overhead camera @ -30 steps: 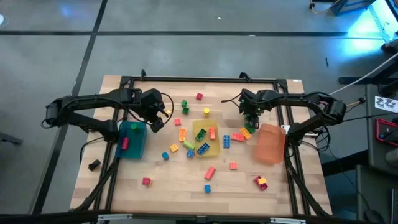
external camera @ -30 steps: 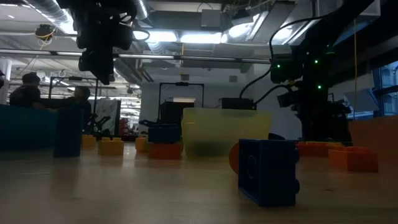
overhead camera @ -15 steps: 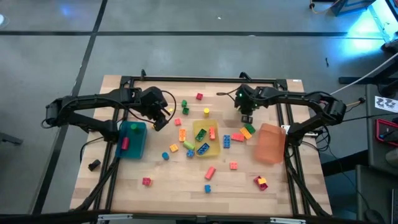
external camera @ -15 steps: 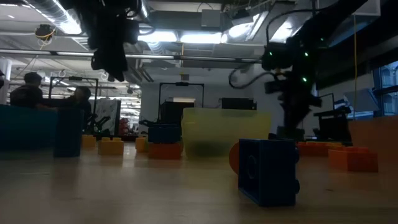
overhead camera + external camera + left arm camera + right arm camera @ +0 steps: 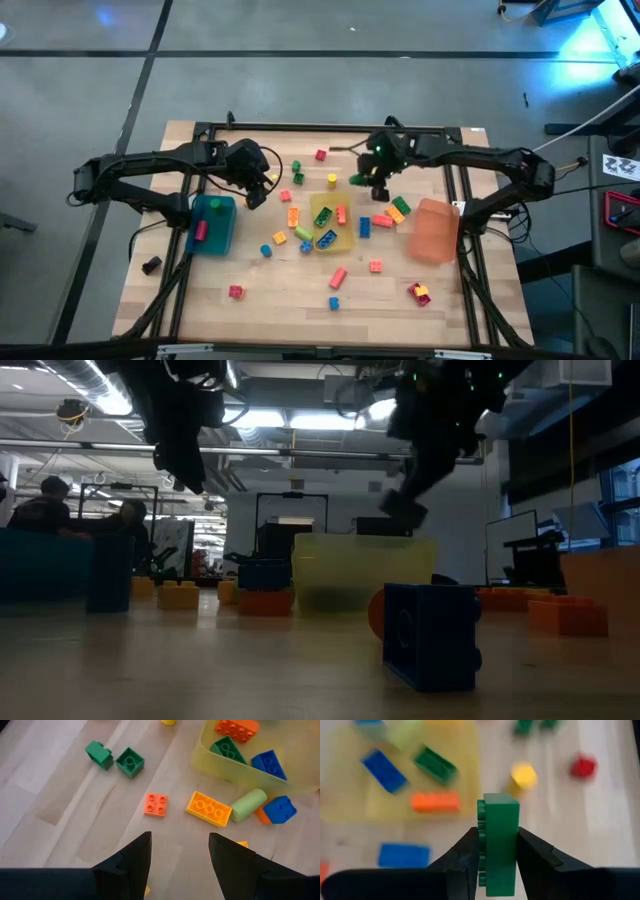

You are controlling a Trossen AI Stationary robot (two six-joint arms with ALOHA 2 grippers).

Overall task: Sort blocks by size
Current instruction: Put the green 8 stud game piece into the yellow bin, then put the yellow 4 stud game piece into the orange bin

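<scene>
Green block [image 5: 497, 845] clamped in right hand [image 5: 495, 851], aloft near yellow bin [image 5: 352, 238]. Should be carried square over the bin and let go low, clear of the rim. Left hand [image 5: 177, 854] apart, hovering beside blue bin [image 5: 222, 240], over loose blocks [image 5: 156, 804].

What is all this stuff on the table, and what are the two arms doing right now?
yellow bin: one, translucent, table centre, holding green, blue and orange blocks.
blue bin: one, table's left side.
orange bin: one, table's right side.
loose blocks: many, mixed colours, scattered on the wooden table.
green block: one, held upright in the air.
people: at least two, far background.
left gripper: open, empty, above the table near the blue bin.
right gripper: shut on the green block, near the yellow bin's back edge.
</scene>
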